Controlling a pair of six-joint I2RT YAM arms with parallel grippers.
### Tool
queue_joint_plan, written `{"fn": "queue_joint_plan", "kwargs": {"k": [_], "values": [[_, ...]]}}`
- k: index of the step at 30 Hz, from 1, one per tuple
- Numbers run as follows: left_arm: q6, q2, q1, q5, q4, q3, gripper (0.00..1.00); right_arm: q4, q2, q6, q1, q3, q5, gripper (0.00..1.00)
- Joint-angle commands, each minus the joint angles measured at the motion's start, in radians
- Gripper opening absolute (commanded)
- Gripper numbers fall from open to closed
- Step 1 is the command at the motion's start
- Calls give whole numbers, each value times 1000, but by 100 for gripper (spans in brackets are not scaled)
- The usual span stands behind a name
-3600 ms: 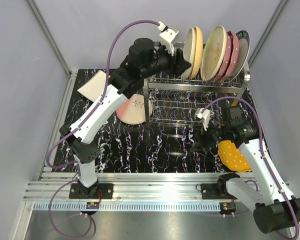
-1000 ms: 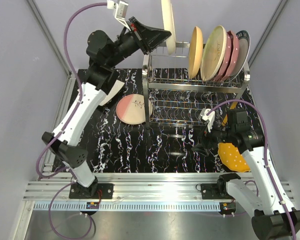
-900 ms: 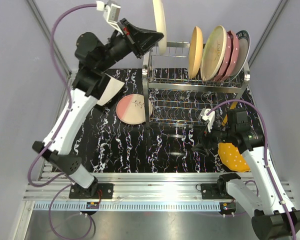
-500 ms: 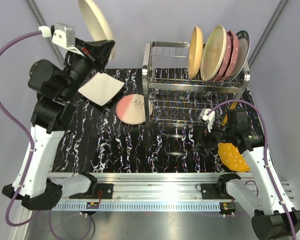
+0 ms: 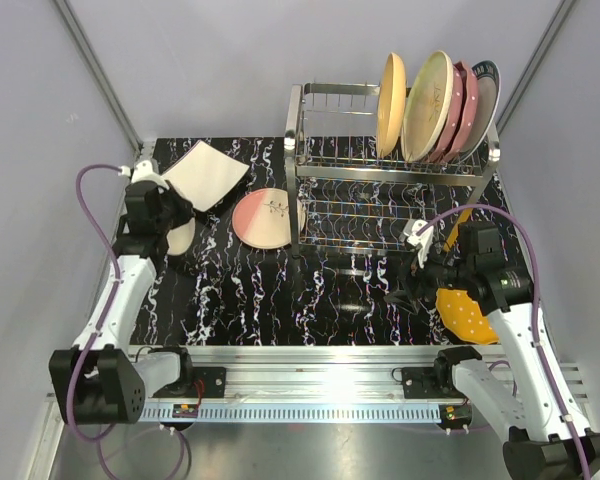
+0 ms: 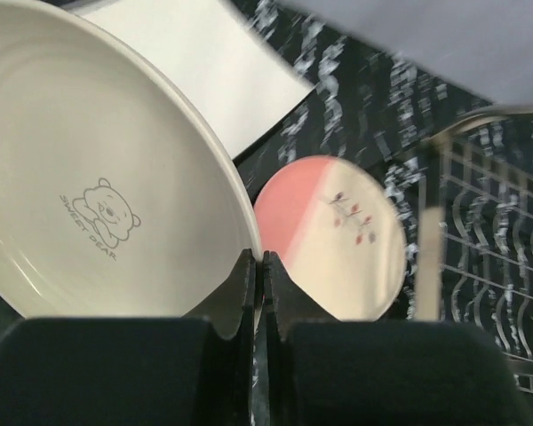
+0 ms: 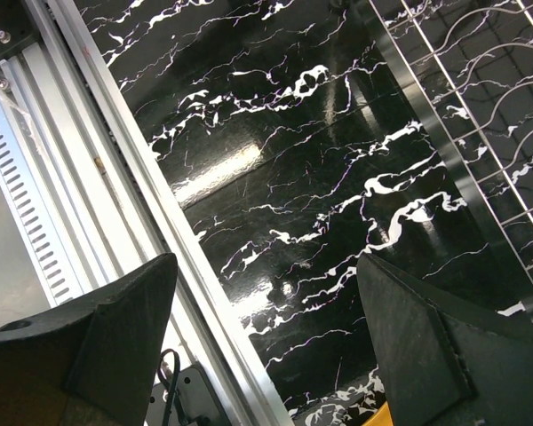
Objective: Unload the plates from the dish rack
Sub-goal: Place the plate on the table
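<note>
One plate is pinched in the left gripper (image 6: 256, 266): its jaws are shut to a narrow slit on the rim of a cream plate (image 6: 98, 195) printed with a small bear. In the top view this plate sits low at the left edge of the table (image 5: 330, 300), just beside the white square plate (image 5: 205, 175). Whether it already touches the surface I cannot tell. Being round, it has no long axis. Its printed face turns up toward the wrist camera, and the gripped edge lies at the bottom centre of that view.

The right gripper (image 7: 265, 262) holds nothing. Its fingers stand wide apart over bare table, near the lower front rail of the dish rack (image 5: 390, 170).

Three plates appear already unloaded. The square one is at upper left, the pink-cream plate (image 5: 268, 218) with a twig motif lies flat beside the rack's left end, and an orange dotted plate (image 5: 467, 312) lies at lower right under the right arm.

Five stand on edge in the upper right of the rack: a yellow-orange plate (image 5: 390, 105), a pale twig-patterned plate (image 5: 427, 105), two pink dotted plates (image 5: 460, 110) and a dark-rimmed plate (image 5: 485, 95). Their faces turn sideways across the frame. By my judgement the job is about half done, with the held plate to be released first.
</note>
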Motion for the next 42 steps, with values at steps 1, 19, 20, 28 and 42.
{"fn": "queue_joint_plan", "kwargs": {"k": [1, 19, 20, 28, 42], "values": [[-88, 21, 42, 6, 148, -81, 0, 48, -20, 9, -7, -3, 3, 90], [46, 350, 40, -160, -31, -37, 24, 50, -49, 12, -7, -6, 5, 90], [46, 363, 40, -152, -33, -29, 25, 51, -49, 12, -7, -4, 5, 90], [56, 270, 40, -82, -57, 2, 48, 24, -83, -8, -7, 25, -30, 91], [165, -297, 39, 133, -30, -179, 99, -193, 245, 168, 19, 738, -95, 95]]}}
